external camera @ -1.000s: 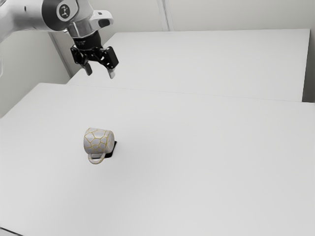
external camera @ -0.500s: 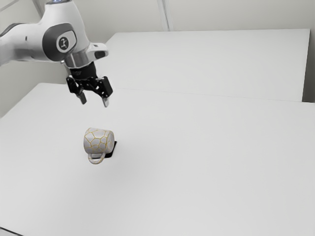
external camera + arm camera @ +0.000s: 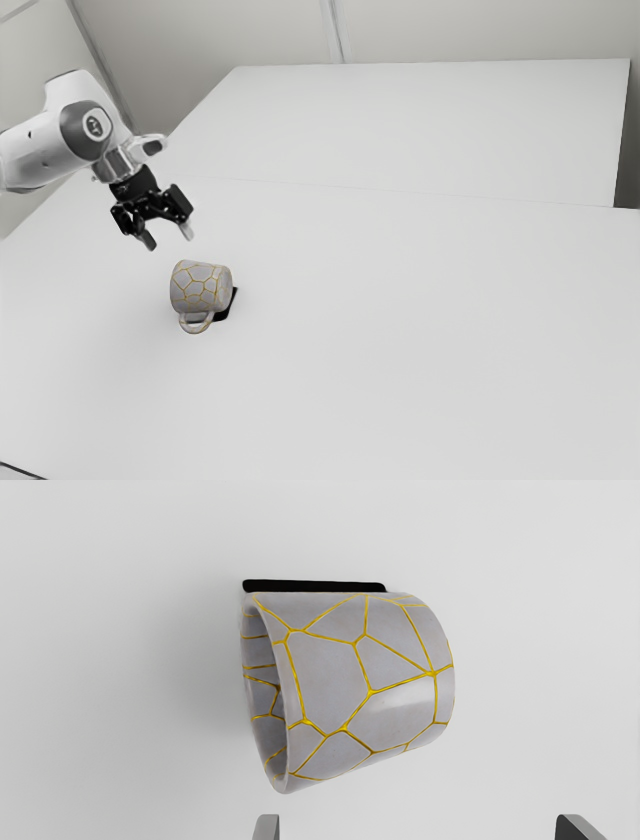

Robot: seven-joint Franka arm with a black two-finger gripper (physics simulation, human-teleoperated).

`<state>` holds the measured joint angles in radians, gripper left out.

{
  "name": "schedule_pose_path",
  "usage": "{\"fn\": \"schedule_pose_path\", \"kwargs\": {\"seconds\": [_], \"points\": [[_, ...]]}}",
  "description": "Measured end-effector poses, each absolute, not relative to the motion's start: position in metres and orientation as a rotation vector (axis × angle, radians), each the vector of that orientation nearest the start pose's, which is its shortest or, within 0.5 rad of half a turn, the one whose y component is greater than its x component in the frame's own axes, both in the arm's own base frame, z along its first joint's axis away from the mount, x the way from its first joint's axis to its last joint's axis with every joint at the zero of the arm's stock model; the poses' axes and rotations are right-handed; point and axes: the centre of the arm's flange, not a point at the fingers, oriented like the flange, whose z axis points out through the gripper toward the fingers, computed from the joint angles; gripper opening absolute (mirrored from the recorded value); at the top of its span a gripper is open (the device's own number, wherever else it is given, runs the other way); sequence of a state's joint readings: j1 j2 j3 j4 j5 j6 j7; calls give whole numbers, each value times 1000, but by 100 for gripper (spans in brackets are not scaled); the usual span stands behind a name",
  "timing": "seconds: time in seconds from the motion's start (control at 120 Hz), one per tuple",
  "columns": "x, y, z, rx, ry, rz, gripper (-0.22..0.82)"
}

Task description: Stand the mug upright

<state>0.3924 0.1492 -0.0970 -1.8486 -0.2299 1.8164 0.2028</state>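
The mug (image 3: pixel 198 286) lies below the 2 parted jaws.

The mug (image 3: pixel 325 680) is hiding part of the black object (image 3: pixel 315 586). The exterior view's left edge is cutting off the arm (image 3: pixel 40 157); the wrist view's bottom edge is cropping the fingers (image 3: pixel 266 829).

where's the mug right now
The mug lies on its side on the table, toward the exterior view's left, lower than the open gripper, partly hiding a black piece.
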Motion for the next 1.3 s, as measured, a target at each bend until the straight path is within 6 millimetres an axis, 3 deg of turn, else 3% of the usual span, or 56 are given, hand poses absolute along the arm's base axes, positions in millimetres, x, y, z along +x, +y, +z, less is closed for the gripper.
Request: {"fn": "schedule_pose_path", "kwargs": {"seconds": [0.067, 0.142, 0.408, 0.742, 0.858, 1.067, 1.3], "points": [[562, 173, 410, -3443, -295, 209, 60], [561, 192, 400, -3496, -288, 180, 60], [564, 239, 354, -3712, -257, 125, 60], [554, 239, 306, -3976, -173, 158, 60], [553, 231, 300, -4056, -156, 148, 60], [549, 223, 291, -4158, -133, 151, 29], [549, 217, 296, -4202, -39, 140, -4]]}}
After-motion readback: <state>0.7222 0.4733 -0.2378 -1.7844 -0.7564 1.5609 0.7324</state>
